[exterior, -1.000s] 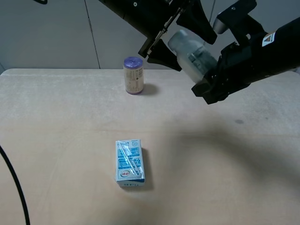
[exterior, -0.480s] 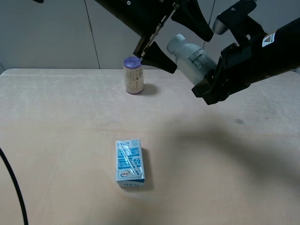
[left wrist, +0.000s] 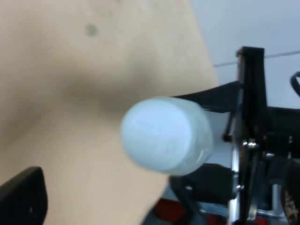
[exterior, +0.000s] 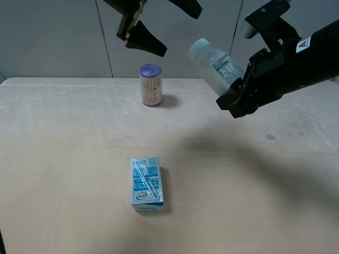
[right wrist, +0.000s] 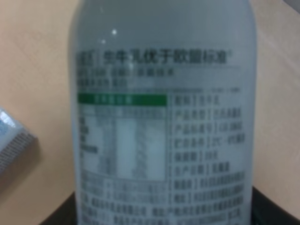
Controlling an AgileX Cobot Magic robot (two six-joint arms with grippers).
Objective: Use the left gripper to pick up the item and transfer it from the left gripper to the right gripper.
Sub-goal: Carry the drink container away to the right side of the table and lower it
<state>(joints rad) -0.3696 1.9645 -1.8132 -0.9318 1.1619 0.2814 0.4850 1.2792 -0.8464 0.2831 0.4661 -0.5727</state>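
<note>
The item, a small white bottle (exterior: 212,58) with a white cap and a green-print label, hangs in the air above the table, tilted, cap toward the upper left. My right gripper (exterior: 237,80), on the black arm with the white-and-orange sticker (exterior: 303,45), is shut on its lower half. My left gripper (exterior: 165,24) is open and empty, up and to the left of the bottle, clear of it. The left wrist view shows the cap end-on (left wrist: 164,136) and one black finger (left wrist: 21,197). The label fills the right wrist view (right wrist: 161,126).
A purple-lidded beige jar (exterior: 151,85) stands at the back of the tan table (exterior: 63,137). A flat blue-and-white carton (exterior: 146,184) lies near the front middle; its corner shows in the right wrist view (right wrist: 11,138). A small dark spot (exterior: 270,137) marks the table.
My left gripper has let go of the bottle's cap end and drawn back up and to the left. The bottle stays held in my right gripper, which has hardly moved.
</note>
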